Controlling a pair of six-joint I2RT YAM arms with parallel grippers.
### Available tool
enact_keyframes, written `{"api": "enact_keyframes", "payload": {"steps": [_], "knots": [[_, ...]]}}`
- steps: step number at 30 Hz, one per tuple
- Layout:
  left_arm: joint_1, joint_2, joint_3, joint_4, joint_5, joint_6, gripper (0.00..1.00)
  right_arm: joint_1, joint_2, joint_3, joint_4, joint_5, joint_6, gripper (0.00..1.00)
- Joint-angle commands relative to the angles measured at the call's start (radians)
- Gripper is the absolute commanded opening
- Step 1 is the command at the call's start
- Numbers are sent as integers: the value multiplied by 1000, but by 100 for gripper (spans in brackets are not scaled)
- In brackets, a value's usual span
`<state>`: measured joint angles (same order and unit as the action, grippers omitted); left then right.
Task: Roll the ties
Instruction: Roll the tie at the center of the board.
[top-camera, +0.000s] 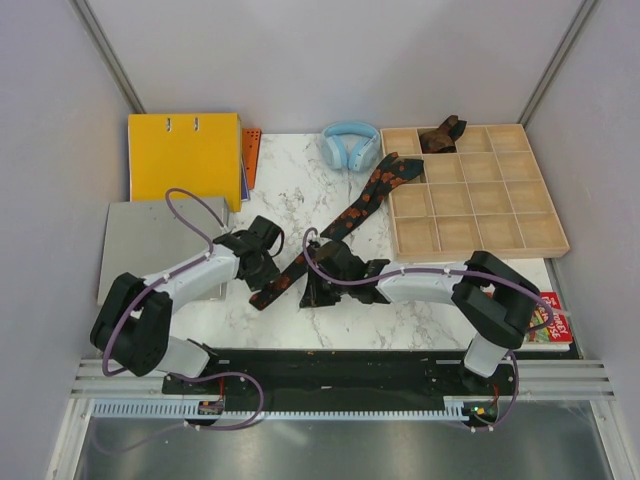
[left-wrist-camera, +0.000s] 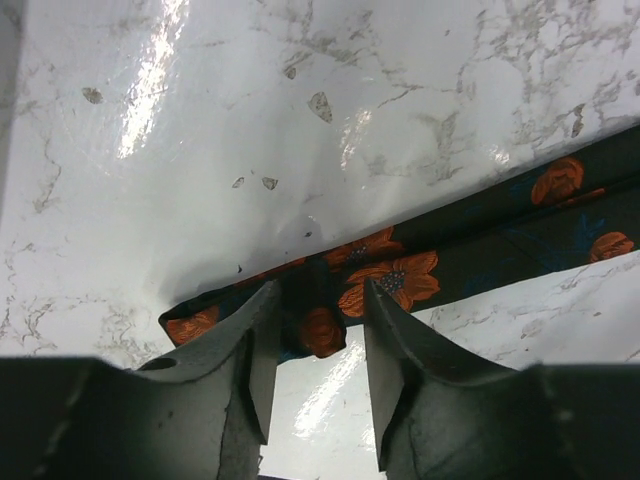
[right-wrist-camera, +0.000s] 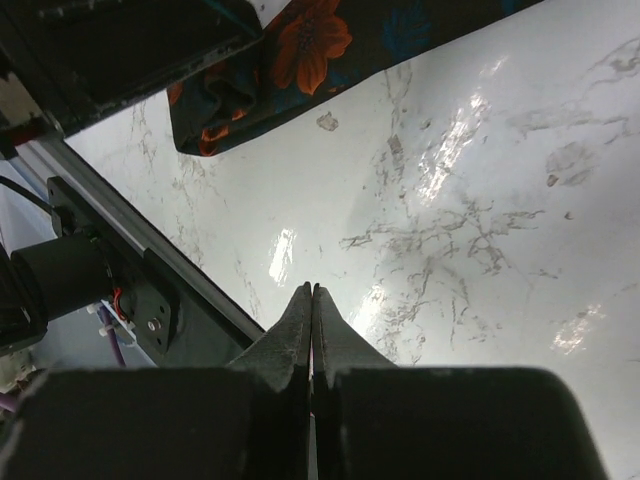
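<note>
Left pincer (left-wrist-camera: 320, 296): fingers apart, straddling the narrow end of the patterned tie (left-wrist-camera: 480, 240), the end farthest from the tray (top-camera: 475, 213). Nothing is clamped.
Right pincer (right-wrist-camera: 312, 296): fingers pressed together and empty, over bare marble between that narrow end and the tray.
Patterned tie: narrow end folded over on itself, the rest flat, running diagonally, its wide end reaching the tray's left rim.
Brown tie (top-camera: 440, 135): bunched in a back-row compartment of the tray.
Risk, grip: the folded-over part sits between my fingers. I judge a closure here could catch one edge and slip off.
Risk, slide: the marble looks glossy, so the strip may skate rather than roll.
Risk, snag: the wide end could drag on the tray's rim and skew the roll.
</note>
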<state>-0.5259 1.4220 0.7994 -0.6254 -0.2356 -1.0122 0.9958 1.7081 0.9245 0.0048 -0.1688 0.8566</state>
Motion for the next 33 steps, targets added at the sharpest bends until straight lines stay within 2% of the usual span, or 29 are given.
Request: {"api": "enact_keyframes", "payload": {"steps": [1, 12, 16, 18, 25, 33], "knots": [[-5, -38, 44, 13, -25, 3, 48, 17, -27, 36, 32, -17, -16, 0], [-5, -136, 47, -14, -24, 27, 56, 27, -30, 123, 17, -34, -8, 0], [-3, -184, 54, -37, -37, 38, 68, 30, -15, 149, 32, -46, 9, 0], [-2, -199, 50, -39, -45, 47, 70, 33, 8, 166, 62, -67, 30, 0], [18, -231, 5, -59, -64, 43, 66, 67, 80, 230, 118, -84, 65, 0], [219, -415, -51, -79, 19, 119, 61, 70, 179, 287, 170, -100, 87, 0]]}}
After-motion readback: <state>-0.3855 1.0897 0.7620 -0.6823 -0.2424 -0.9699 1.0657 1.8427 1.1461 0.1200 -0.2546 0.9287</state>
